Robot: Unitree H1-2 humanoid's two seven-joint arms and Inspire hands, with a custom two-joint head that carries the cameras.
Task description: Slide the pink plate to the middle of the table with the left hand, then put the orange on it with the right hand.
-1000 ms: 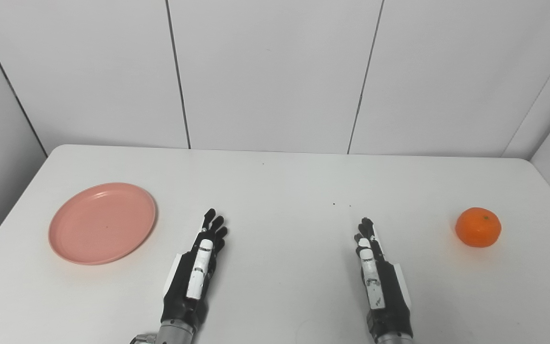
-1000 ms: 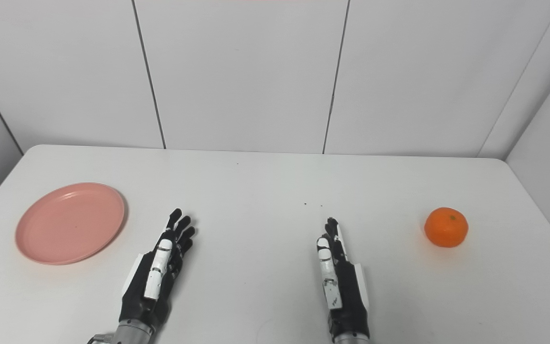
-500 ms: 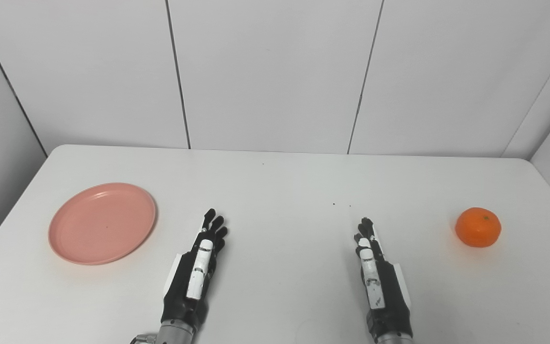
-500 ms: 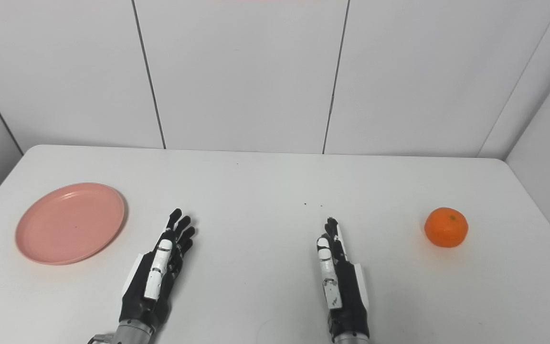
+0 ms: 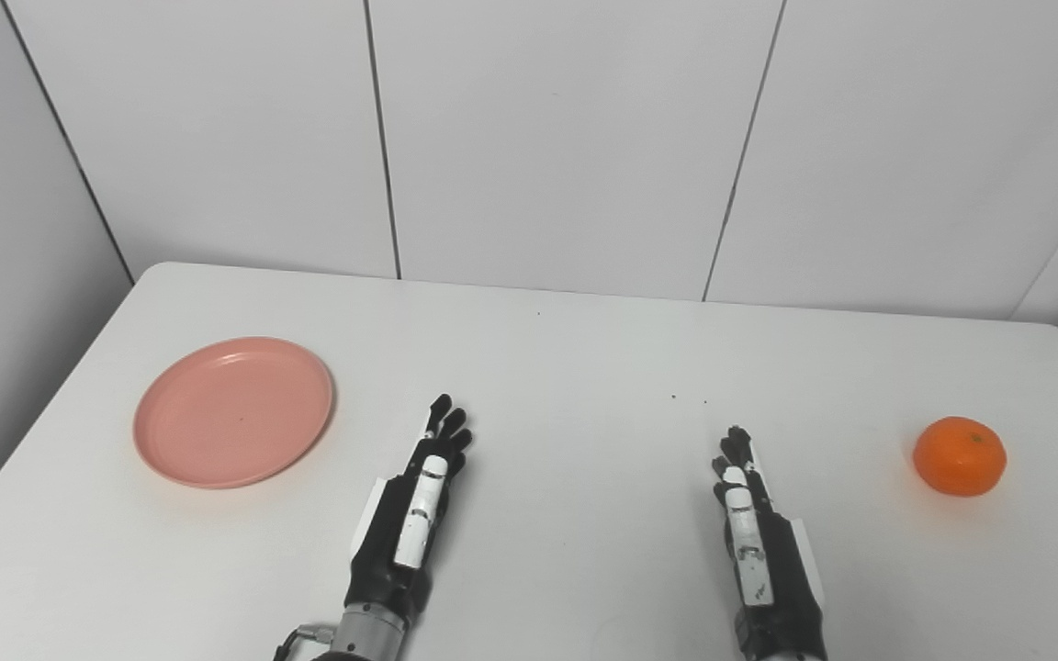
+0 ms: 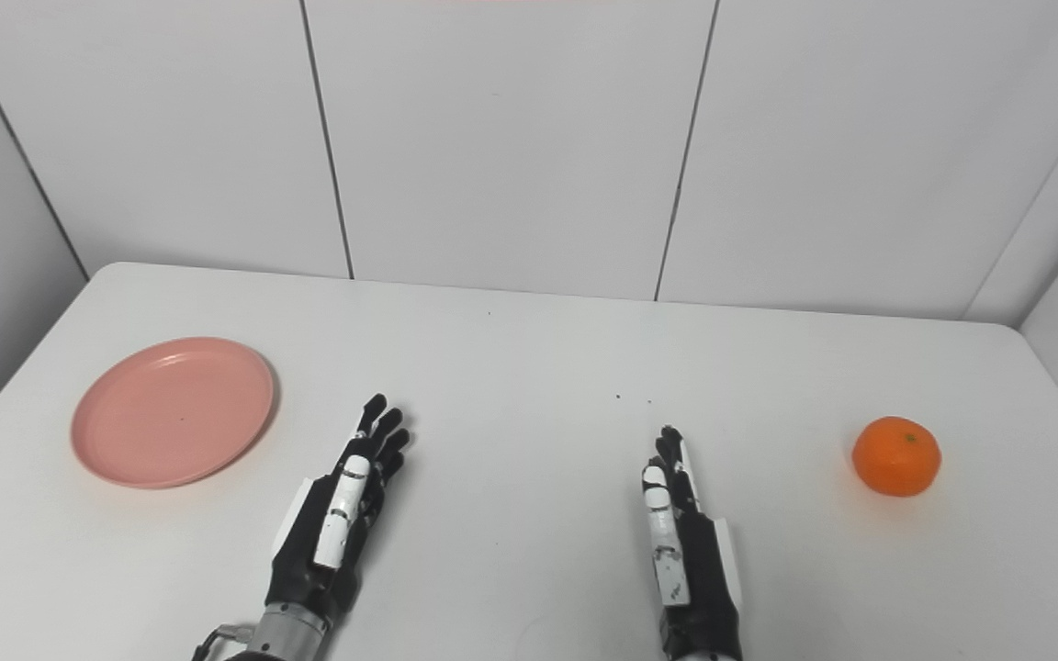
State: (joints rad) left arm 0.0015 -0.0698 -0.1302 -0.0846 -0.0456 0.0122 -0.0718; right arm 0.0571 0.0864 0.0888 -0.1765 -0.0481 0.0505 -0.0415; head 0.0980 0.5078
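A round pink plate [image 5: 233,410] lies flat on the left part of the white table [image 5: 566,367]. An orange [image 5: 960,455] sits alone far to the right. My left hand [image 5: 414,514] rests low over the table to the right of the plate, fingers stretched forward, open and holding nothing. My right hand [image 5: 761,542] lies the same way left of the orange, open and apart from it by a wide gap. Neither hand touches plate or fruit.
White wall panels [image 5: 547,138] rise just behind the table's far edge. The table's left edge runs close to the plate, and its right edge lies a little beyond the orange. A few dark specks [image 5: 687,400] mark the tabletop.
The whole picture has shifted right and tilted a little, so the camera moved. Plate, orange and both hands keep their places relative to one another.
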